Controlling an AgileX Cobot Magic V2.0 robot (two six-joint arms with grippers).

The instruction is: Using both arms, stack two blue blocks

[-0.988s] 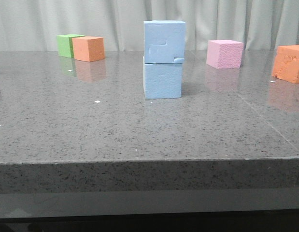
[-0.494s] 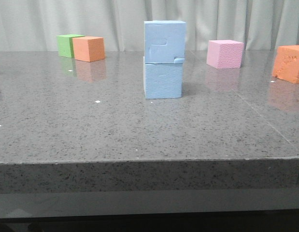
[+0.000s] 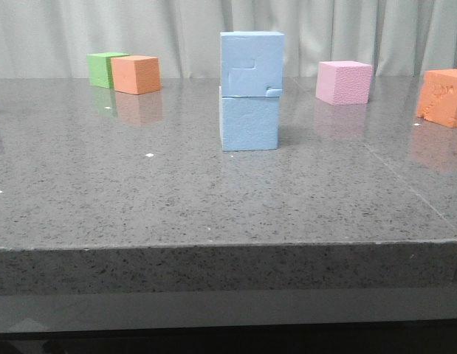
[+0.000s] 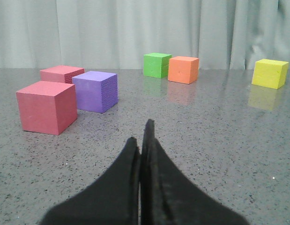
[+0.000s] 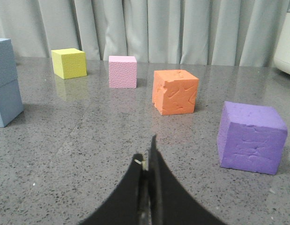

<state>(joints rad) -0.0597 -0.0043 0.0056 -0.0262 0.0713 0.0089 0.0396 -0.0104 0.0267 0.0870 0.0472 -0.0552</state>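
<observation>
One blue block sits squarely atop the other blue block mid-tabletop; the stacking looks complete. The left tool and right tool rest well apart from it, pinched together, empty.

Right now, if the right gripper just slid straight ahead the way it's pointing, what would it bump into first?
Probably the cracked orange cube: the shut right gripper points just left of it, so it might slip past toward the pink cube. Depth is hard to judge.
</observation>
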